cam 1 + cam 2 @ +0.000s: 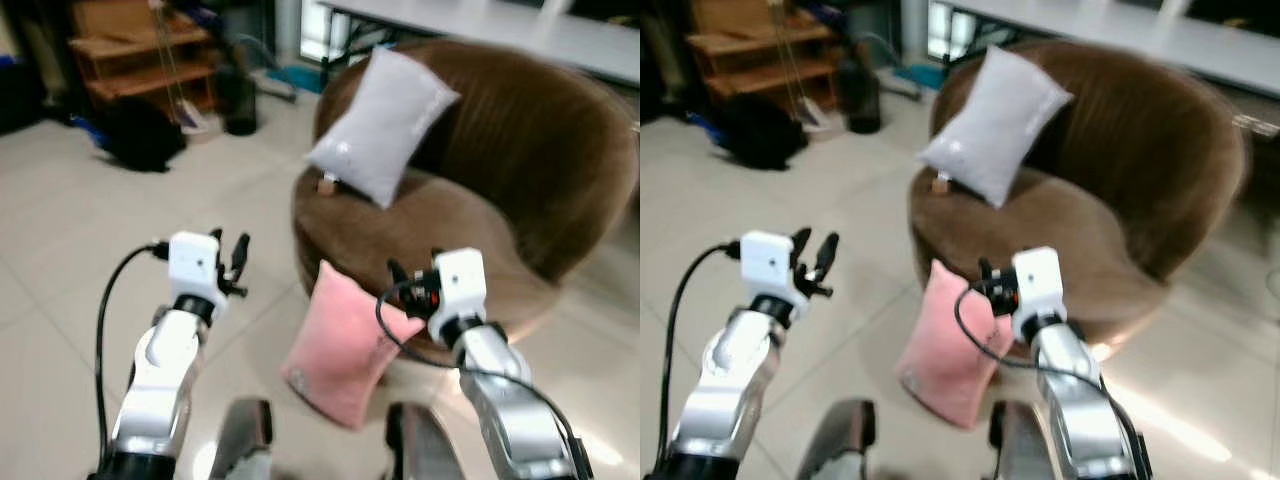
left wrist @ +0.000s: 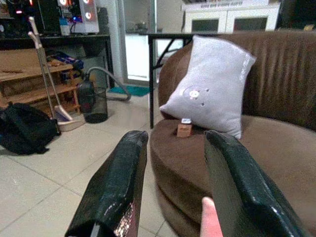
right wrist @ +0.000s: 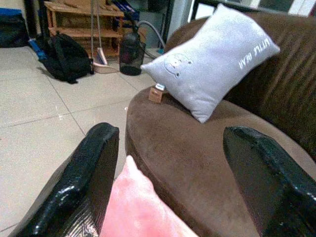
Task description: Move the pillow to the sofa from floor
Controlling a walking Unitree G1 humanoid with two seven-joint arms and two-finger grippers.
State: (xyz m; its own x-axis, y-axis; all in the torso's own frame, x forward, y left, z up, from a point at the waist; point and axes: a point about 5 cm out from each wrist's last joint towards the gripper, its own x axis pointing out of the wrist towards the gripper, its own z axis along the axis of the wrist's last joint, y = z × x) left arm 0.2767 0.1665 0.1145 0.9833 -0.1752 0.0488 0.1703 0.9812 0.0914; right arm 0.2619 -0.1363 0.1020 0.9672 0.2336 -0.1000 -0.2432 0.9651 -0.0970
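A pink pillow (image 1: 340, 350) stands on the tiled floor, leaning against the front of the round brown sofa (image 1: 450, 230). My right gripper (image 1: 398, 275) hovers well short of the pillow, to the right of its top corner, open; in the right wrist view the pink corner (image 3: 133, 197) lies between the black fingers (image 3: 84, 173). My left gripper (image 1: 232, 258) is raised to the left of the pillow, apart from it, open with nothing between its fingers (image 2: 116, 182). A grey pillow (image 1: 380, 125) rests on the sofa seat against the backrest.
A small brown box (image 1: 326, 184) sits on the seat beside the grey pillow. A black bag (image 1: 140, 135), a dark bin (image 1: 238, 100) and a wooden shelf (image 1: 140, 50) stand at the back left. A white table (image 1: 500, 25) runs behind the sofa.
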